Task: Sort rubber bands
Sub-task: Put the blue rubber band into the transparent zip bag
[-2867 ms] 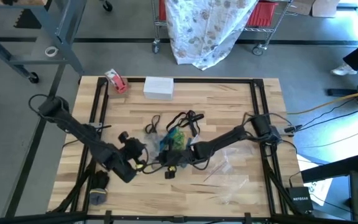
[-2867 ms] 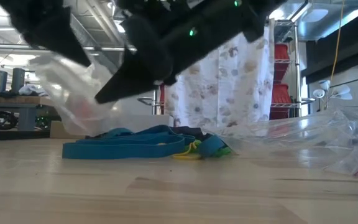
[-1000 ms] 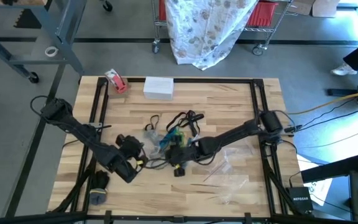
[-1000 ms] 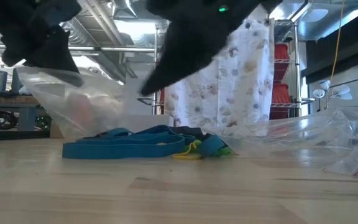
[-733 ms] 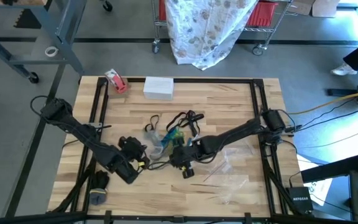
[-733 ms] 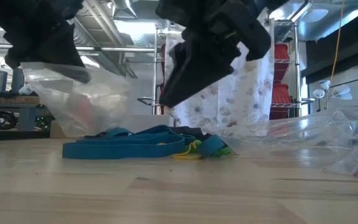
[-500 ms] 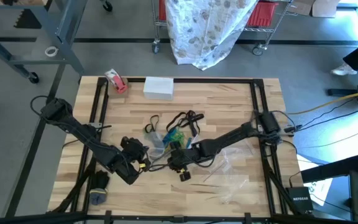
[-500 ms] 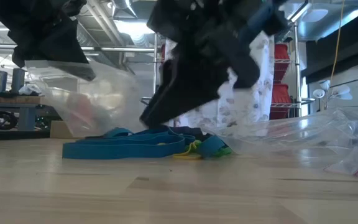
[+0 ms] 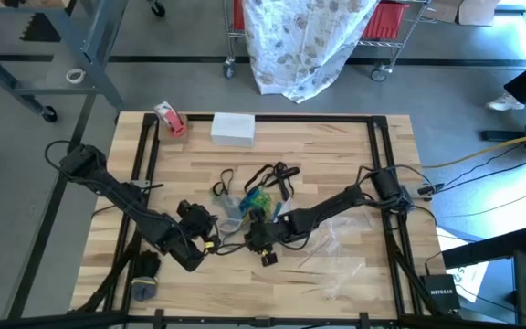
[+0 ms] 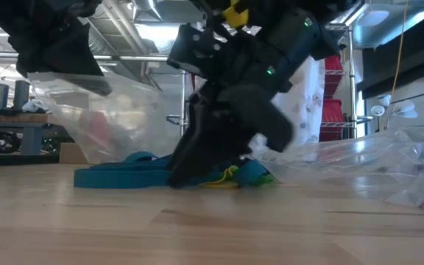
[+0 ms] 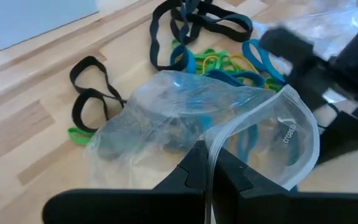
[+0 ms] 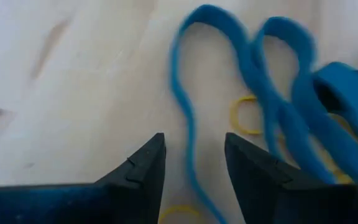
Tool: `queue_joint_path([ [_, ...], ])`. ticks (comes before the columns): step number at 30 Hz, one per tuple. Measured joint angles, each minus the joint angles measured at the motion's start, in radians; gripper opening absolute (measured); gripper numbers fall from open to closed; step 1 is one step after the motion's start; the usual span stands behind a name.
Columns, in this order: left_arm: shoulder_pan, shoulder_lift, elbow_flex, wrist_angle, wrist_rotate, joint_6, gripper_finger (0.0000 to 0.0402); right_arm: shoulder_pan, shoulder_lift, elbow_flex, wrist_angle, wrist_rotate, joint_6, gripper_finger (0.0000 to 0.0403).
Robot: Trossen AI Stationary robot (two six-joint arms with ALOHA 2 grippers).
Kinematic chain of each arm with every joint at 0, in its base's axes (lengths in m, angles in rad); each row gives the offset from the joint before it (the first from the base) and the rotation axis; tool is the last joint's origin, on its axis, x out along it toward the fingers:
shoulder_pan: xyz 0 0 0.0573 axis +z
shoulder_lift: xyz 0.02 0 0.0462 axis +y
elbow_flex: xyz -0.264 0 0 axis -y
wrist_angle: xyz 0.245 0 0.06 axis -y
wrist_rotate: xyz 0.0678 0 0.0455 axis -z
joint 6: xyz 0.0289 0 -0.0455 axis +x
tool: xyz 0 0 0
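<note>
Here the right gripper (image 12: 191, 177), fingers apart, straddles a limp, light blue rubber band (image 12: 188, 118) lying flat on the surface (image 12: 73, 93); pinching that single thin strand looks best.

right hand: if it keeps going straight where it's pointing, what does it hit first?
Most likely the blue rubber band: a strand runs between the open fingers of the right hand, just ahead, lying on the wooden table. Depth is unclear.

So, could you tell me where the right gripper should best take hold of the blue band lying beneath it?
Probably the single strand of the blue band running between the open right gripper fingers. It lies flat on the wood, clear of the neighbouring loops, so come straight down and pinch across it.
</note>
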Motion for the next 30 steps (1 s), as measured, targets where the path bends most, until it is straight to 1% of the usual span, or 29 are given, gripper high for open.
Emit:
queue_joint_path([
  [2,0.002,0.000,0.000,0.002,0.000,0.009,0.0000,-0.002,-0.003,0.008,0.002,0.057,-0.007,0.0159],
  [5,0.004,0.001,0.000,0.003,0.000,0.010,0.0000,-0.014,-0.004,0.009,0.001,0.073,-0.032,0.0159],
  [15,0.004,0.001,0.000,0.002,0.000,0.013,0.0000,-0.030,0.002,0.009,0.001,-0.015,-0.034,0.0159],
  [17,0.004,0.001,0.000,0.002,0.000,0.016,0.0000,-0.030,0.003,0.009,0.000,-0.019,-0.034,0.0159],
  [23,0.004,0.001,0.000,0.003,0.000,0.020,0.0000,-0.040,0.040,0.012,0.024,0.028,-0.024,0.0159],
  [26,0.005,0.001,0.000,0.009,0.000,0.021,0.0000,-0.041,0.050,0.014,0.022,-0.007,-0.012,0.0158],
  [28,0.005,0.001,0.000,0.016,0.000,0.036,0.0000,-0.042,0.051,0.014,0.018,-0.038,-0.006,0.0148],
  [30,0.005,0.001,0.000,0.025,0.000,0.047,0.0000,-0.042,0.052,0.014,0.012,-0.058,-0.005,0.0125],
])
